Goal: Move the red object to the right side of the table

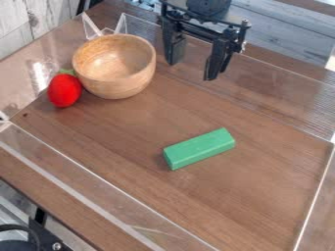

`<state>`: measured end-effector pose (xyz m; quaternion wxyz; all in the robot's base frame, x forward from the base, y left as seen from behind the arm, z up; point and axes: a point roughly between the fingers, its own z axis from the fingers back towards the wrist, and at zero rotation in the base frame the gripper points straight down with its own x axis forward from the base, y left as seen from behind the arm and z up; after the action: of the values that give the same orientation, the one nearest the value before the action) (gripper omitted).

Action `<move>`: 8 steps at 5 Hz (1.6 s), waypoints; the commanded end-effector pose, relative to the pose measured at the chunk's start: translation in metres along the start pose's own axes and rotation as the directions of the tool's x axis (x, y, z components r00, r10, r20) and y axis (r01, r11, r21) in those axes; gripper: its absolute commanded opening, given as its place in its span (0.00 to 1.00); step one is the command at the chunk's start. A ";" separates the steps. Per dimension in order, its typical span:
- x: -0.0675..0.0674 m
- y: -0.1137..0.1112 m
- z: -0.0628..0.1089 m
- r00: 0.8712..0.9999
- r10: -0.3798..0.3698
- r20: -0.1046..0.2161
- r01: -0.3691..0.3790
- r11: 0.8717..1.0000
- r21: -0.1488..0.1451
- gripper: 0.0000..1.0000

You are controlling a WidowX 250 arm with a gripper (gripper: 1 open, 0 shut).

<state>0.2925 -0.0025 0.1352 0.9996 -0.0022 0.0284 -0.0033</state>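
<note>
The red object (65,89) is a small rounded toy lying at the left side of the dark wood-grain table (249,211), just left of a wooden bowl. My gripper (194,61) hangs at the back centre, pointing down, its two black fingers spread apart with nothing between them. It is well to the right of the red object and clear of the bowl's right rim.
A light wooden bowl (114,66) stands at the back left, close beside the red object. A green rectangular block (199,148) lies tilted near the table's middle. Clear plastic walls (29,147) run along the table's edges.
</note>
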 end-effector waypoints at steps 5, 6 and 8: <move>-0.055 0.128 -0.014 0.938 -0.346 0.022 0.344 0.937 0.061 1.00; -0.055 0.149 -0.020 0.935 -0.354 0.030 0.352 0.934 0.059 1.00; -0.045 0.185 -0.037 0.920 -0.389 0.036 0.388 0.921 0.049 1.00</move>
<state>0.2401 0.1757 0.0850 0.9790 -0.0092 0.0239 -0.2023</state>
